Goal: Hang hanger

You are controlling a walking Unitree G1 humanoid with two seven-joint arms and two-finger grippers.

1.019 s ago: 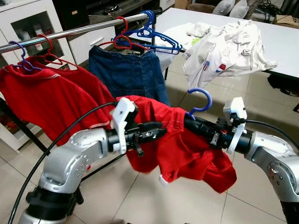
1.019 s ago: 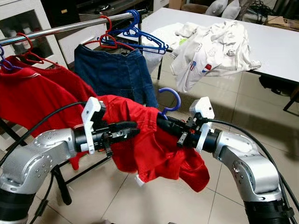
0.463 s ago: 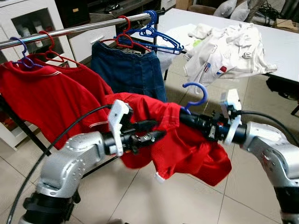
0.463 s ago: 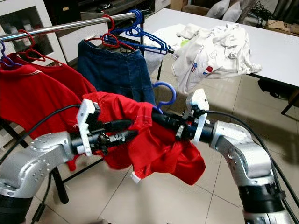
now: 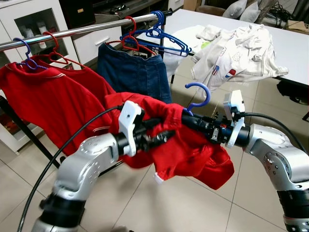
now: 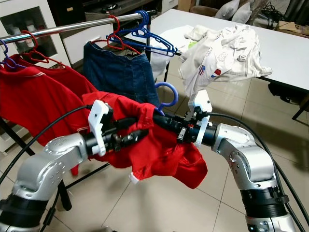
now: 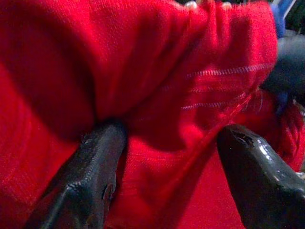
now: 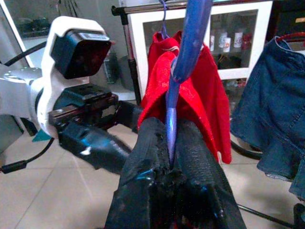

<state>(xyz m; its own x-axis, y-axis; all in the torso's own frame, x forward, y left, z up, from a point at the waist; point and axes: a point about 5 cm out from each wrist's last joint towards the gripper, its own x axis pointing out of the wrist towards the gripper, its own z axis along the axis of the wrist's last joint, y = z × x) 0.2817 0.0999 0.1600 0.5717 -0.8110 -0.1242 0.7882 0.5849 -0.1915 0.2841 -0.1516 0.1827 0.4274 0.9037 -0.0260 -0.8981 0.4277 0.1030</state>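
A red shirt (image 5: pixel 193 154) hangs bunched on a blue hanger, whose hook (image 5: pixel 205 89) sticks up in front of me, below and in front of the metal rail (image 5: pixel 82 30). My right gripper (image 5: pixel 190 122) is shut on the blue hanger's neck (image 8: pixel 183 57), pinched between its fingers (image 8: pixel 147 157). From the left, my left gripper (image 5: pixel 164 133) is pushed into the shirt's shoulder. Its fingers (image 7: pixel 90 176) stand apart, with red cloth (image 7: pixel 167 71) bulging between them.
On the rail hang two red shirts (image 5: pixel 43 101), a denim skirt (image 5: pixel 135 75) and several bare blue hangers (image 5: pixel 161 36). Behind on the right is a white table (image 5: pixel 294 48) with white clothes (image 5: pixel 236 48). A white cabinet (image 5: pixel 29 24) stands behind the rail.
The right gripper has carried the hanger and shirt slightly up and left, nearer the rail. The left gripper has pushed further into the red cloth.
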